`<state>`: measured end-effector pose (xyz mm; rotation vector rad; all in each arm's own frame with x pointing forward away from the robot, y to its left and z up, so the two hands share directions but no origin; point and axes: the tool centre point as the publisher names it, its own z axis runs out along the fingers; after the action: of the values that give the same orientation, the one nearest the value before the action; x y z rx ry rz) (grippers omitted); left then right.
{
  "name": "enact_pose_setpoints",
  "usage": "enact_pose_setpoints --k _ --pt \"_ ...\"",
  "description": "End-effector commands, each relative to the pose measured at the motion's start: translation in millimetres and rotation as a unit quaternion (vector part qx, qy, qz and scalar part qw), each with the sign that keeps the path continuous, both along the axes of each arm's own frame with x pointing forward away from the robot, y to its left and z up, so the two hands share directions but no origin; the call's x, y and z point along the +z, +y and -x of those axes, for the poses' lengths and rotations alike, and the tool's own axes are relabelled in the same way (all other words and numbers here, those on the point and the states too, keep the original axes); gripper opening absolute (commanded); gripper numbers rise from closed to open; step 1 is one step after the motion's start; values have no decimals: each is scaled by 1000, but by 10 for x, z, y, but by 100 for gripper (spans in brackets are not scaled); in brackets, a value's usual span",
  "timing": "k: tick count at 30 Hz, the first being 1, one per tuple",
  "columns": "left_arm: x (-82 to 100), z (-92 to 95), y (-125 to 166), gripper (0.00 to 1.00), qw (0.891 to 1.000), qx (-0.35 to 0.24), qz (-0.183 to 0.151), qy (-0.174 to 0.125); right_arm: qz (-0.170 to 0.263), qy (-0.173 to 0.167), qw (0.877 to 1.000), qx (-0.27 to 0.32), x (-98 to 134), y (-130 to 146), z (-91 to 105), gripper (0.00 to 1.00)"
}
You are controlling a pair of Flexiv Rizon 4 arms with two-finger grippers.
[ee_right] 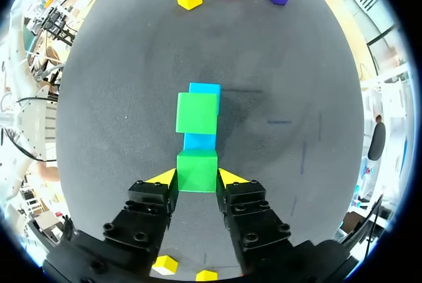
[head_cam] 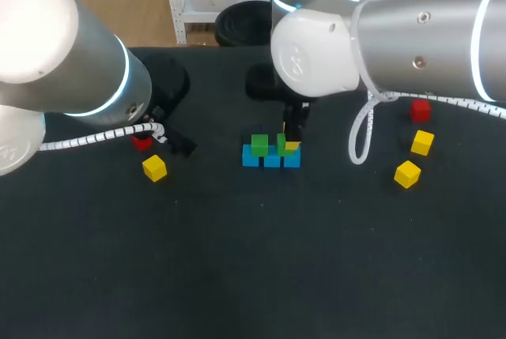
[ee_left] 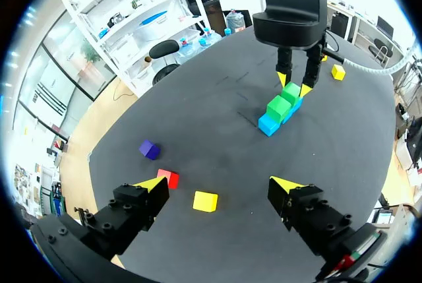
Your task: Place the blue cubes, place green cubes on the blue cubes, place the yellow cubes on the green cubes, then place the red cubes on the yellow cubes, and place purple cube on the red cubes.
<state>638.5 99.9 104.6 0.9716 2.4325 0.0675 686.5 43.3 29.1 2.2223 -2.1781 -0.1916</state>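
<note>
Right claw [ee_right: 197, 179] — tight on green cube [ee_right: 196, 166]

Head overhead; left wrist far, right near; share cube row [head_cam: 271, 158].

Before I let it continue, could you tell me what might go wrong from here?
The right gripper grips a green cube over the blue row; released off-centre, it may tip off. It sits close to the placed green cube, so a nudge could shift that one.
</note>
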Motion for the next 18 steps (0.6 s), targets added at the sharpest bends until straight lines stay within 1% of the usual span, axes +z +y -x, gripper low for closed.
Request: enact_pose_setpoints --k 1,2,3,4,10,18 --pt "-1 -2 7 100 1000 -1 1 0 -2 -3 1000 0 -14 -14 18 26" --pt "-1 -2 7 100 1000 -1 1 0 -3 -2 1000 2 -19 -11 16 36" --pt "-1 -2 7 100 1000 -1 1 0 -3 -1 1000 2 -22 -9 16 50" --pt "-1 -2 7 100 1000 -1 1 0 -3 -1 1000 2 -23 -8 16 100" --pt "-1 -2 7 100 1000 -1 1 0 -2 -3 1000 2 -31 -4 15 100" --pt "-1 -2 7 100 1000 -1 1 0 -12 -26 1000 -5 89 -42 22 100"
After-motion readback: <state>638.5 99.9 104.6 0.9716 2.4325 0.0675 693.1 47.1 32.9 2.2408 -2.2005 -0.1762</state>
